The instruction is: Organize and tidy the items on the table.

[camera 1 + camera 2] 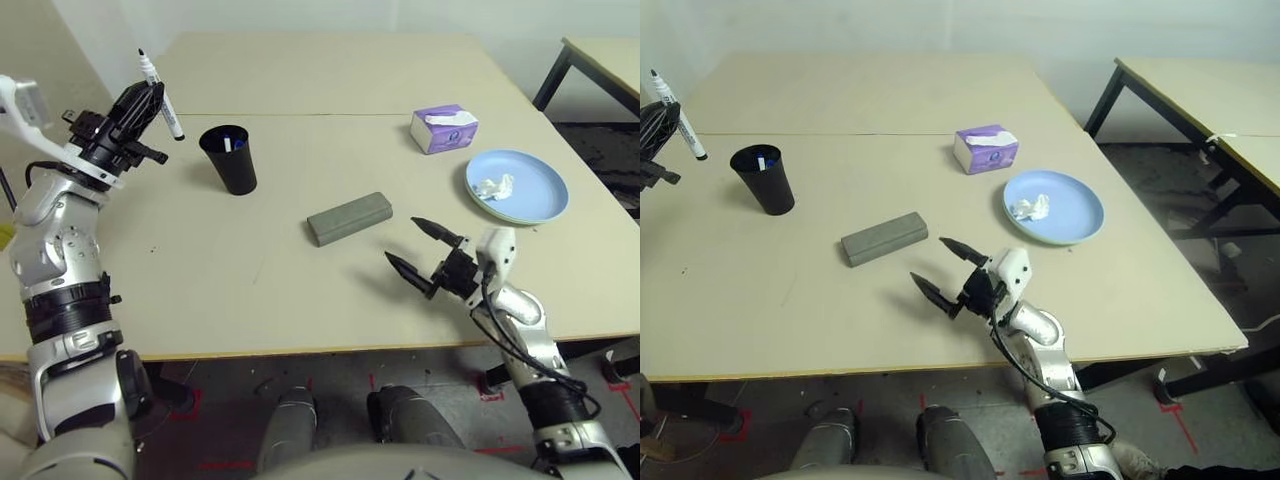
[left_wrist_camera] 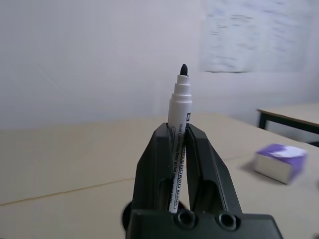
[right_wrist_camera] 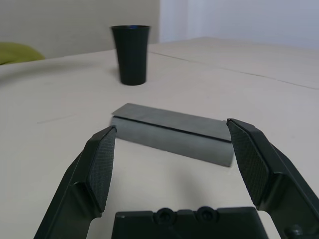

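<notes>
My left gripper (image 1: 148,103) is raised over the table's left side, shut on a white marker (image 1: 160,95) with black ends, which stands up between the fingers (image 2: 178,124). To its right stands the black cup (image 1: 229,160), with the blue-capped marker (image 1: 233,145) inside. The grey glasses case (image 1: 349,217) lies mid-table. Just in front of its right end my right gripper (image 1: 418,248) is low and open, and the case (image 3: 174,132) shows between the spread fingers. A crumpled white tissue (image 1: 493,187) lies on the blue plate (image 1: 540,195). The sunglasses and the green plate are out of view.
A purple tissue box (image 1: 443,128) sits behind the blue plate. The pale beige table (image 1: 250,290) has a seam line across its far part. A dark-legged second table (image 1: 1200,90) stands off to the right.
</notes>
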Robot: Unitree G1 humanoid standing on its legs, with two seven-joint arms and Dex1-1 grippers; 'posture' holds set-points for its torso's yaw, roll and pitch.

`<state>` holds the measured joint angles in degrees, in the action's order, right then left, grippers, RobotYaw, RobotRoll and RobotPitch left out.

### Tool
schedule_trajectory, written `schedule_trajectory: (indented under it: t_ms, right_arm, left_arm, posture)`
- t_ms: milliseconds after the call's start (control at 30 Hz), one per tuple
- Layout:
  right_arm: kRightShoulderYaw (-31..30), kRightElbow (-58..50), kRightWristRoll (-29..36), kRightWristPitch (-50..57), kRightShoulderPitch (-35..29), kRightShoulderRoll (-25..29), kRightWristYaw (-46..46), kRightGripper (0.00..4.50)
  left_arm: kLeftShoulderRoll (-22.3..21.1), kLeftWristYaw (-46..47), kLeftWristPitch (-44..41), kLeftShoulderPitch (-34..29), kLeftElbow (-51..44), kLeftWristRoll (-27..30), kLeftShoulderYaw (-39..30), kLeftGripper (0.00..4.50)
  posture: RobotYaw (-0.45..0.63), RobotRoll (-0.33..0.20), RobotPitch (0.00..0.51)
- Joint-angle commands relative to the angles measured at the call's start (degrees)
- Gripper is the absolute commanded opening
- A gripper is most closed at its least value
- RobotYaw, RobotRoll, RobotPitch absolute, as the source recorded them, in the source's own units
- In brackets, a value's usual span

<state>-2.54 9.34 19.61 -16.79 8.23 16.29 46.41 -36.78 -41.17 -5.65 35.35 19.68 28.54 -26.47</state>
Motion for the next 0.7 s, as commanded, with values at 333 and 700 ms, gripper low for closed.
schedule_trajectory:
  t_ms: [333, 700]
  right_arm:
    - [-0.4, -3.1, -0.6, 1.3, -2.1, -0.4, -1.0, 4.50]
    - [-0.7, -6.8, -0.5, 3.2, -3.1, -0.1, -2.0, 4.50]
  left_arm:
    - [0.6, 3.9, 10.9, 13.2, 18.9, -7.8, 4.8, 0.25]
    - [2.8, 7.0, 17.0, 17.3, 32.8, -10.9, 6.3, 0.25]
  posture:
    - [-0.09, 0.000, 0.103]
    - [-0.11, 0.000, 0.110]
